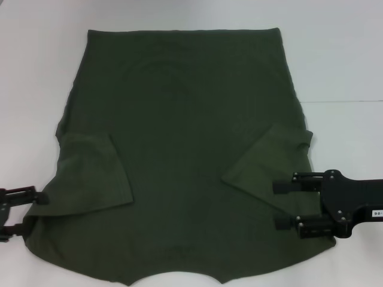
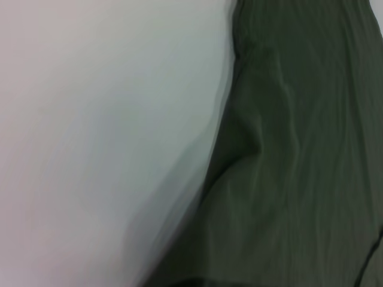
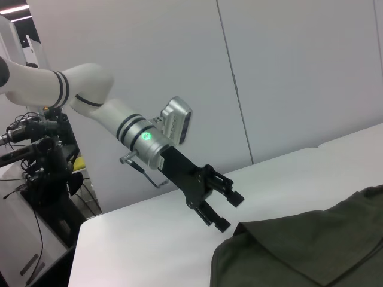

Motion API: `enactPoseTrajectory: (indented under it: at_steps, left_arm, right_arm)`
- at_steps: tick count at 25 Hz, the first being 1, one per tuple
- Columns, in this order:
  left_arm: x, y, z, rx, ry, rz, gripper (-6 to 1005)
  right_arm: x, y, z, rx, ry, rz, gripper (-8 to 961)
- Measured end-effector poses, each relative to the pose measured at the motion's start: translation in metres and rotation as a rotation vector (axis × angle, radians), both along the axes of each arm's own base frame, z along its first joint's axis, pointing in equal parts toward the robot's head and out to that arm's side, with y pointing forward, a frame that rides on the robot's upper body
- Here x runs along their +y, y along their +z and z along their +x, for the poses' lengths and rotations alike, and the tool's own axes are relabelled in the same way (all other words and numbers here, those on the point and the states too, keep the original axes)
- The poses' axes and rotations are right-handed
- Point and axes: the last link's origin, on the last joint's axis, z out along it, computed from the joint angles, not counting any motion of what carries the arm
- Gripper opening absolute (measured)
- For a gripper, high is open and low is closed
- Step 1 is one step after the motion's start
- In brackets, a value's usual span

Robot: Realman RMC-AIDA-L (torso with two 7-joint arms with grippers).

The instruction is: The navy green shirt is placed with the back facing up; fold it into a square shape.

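Basically, nearest the camera, the shirt's (image 1: 185,155) curved edge ran along the bottom of the head frame, the cloth lying flat on the white table (image 1: 347,66) and filling the frame's centre. Both sleeves were folded inward onto the body, one at lower left, one at centre right. Left gripper (image 1: 37,211) sat at the lower-left corner, fingers spread, tips at the shirt's edge; couldn't tell if they touched the cloth. Right gripper (image 1: 281,205) sat at the lower right, fingers spread wide, tips over the shirt's right side just below the folded sleeve. Farther up, the straight hem lay near the top of the frame. Right wrist view showed the left gripper (image 3: 228,210) spread, just beside the shirt's (image 3: 311,251) edge.
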Motion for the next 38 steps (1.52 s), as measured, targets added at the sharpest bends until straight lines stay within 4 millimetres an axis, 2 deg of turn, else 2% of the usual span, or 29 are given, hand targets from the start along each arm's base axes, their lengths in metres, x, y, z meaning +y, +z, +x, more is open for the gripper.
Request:
enactPoseTrajectory:
  at_steps: [4,9,14,19,29,38]
  left_arm:
    - [-0.002,0.013,-0.004,0.026,-0.011,0.036,934]
    - [0.013,0.020,-0.004,0.103,-0.073,0.082,934]
    - [0.027,0.012,-0.003,0.206,-0.126,0.058,933]
    - [0.030,0.003,-0.008,0.279,-0.136,0.031,933]
    - [0.027,-0.013,-0.009,0.272,-0.153,-0.014,932]
    - [0.032,-0.024,0.003,0.236,-0.184,-0.048,932]
  right_arm:
    - [0.000,0.000,-0.001,0.001,0.000,-0.001,784]
    - [0.000,-0.001,-0.001,0.004,-0.005,-0.008,784]
    - [0.000,-0.002,-0.001,0.007,-0.016,-0.014,784]
    - [-0.001,-0.002,0.000,0.009,-0.024,-0.019,784]
    - [-0.002,-0.002,0.000,0.012,-0.029,-0.025,784]
    - [-0.003,-0.002,0.000,0.015,-0.026,-0.029,783]
